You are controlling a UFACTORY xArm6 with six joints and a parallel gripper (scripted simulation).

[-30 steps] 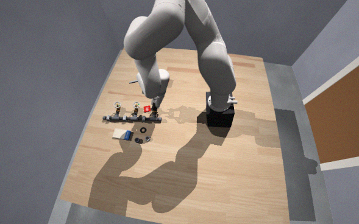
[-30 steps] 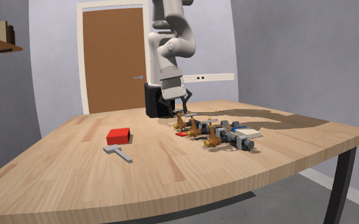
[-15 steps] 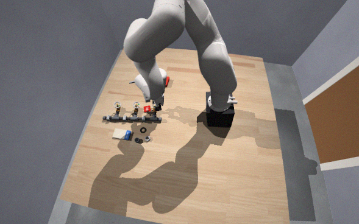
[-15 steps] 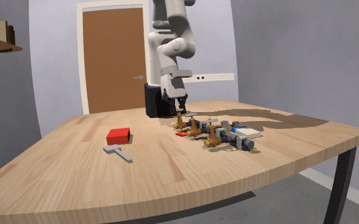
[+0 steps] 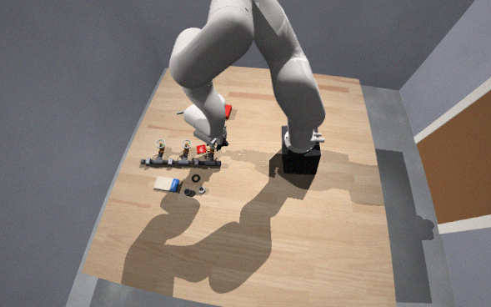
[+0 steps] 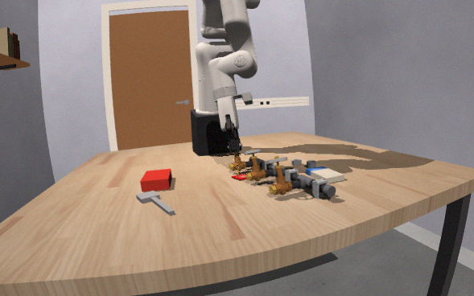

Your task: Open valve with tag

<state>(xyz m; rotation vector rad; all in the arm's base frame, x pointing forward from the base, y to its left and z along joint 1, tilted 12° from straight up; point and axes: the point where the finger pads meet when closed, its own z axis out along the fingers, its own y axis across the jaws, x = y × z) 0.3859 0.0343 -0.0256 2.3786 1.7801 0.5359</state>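
Note:
Three brass valves stand in a row on a grey pipe (image 5: 181,162) on the wooden table. The left valve (image 5: 160,146) and the middle valve (image 5: 186,146) have round handwheels and stand free. A red tag (image 5: 201,148) lies beside the right valve (image 5: 210,151). My gripper (image 5: 213,143) points down over the right valve and is shut on its handwheel. In the side view the gripper (image 6: 235,150) is on the far valve (image 6: 237,162), and the red tag (image 6: 237,176) lies low in front of it. The tag's writing is too small to read.
A white and blue block (image 5: 167,183), a black ring (image 5: 195,181) and small nuts (image 5: 194,192) lie in front of the pipe. A red box (image 6: 156,179) and a grey hammer-like tool (image 6: 155,200) lie apart. The robot's black base (image 5: 301,158) stands to the right.

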